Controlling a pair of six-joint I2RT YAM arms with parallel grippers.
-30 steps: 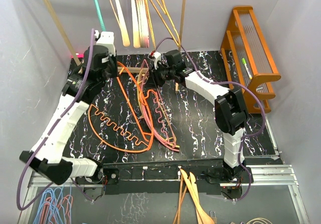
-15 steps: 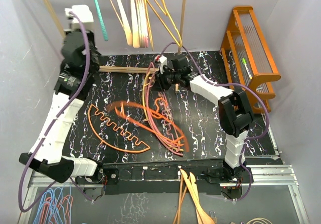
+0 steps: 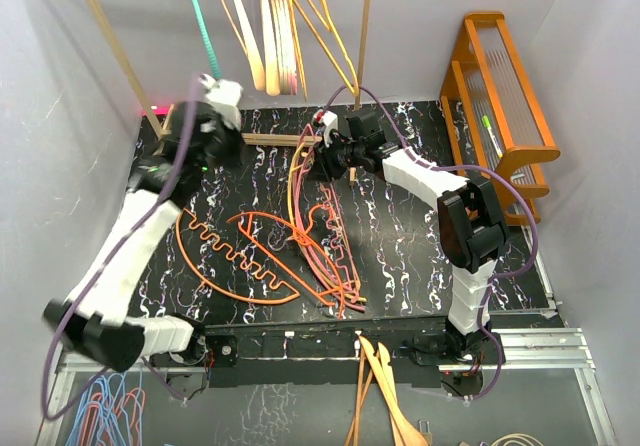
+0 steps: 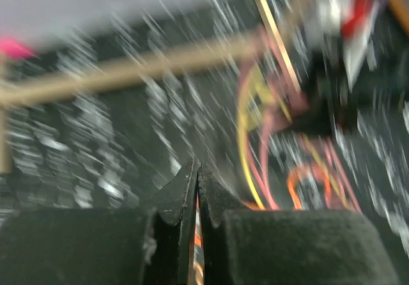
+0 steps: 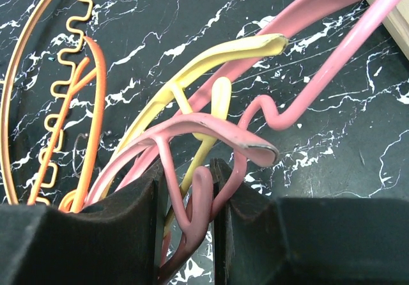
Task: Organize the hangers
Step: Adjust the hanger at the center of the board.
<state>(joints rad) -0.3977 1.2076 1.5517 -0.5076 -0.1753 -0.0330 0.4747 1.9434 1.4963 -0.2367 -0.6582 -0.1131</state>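
Several pink and yellow hangers (image 5: pixel 223 131) sit clamped inside right gripper (image 5: pixel 190 176).

top view looks down from behind; wrist views sit close, sharing the hangers (image 5: pixel 211 124).

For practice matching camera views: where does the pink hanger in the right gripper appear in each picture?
Top external: pink hanger at centre, trailing from the right gripper toward the near edge.
Left wrist: blurred pink strands right of centre, probably it.
Right wrist: hanger at centre, clamped between the fingers.
Shared landmark: the black marbled table.
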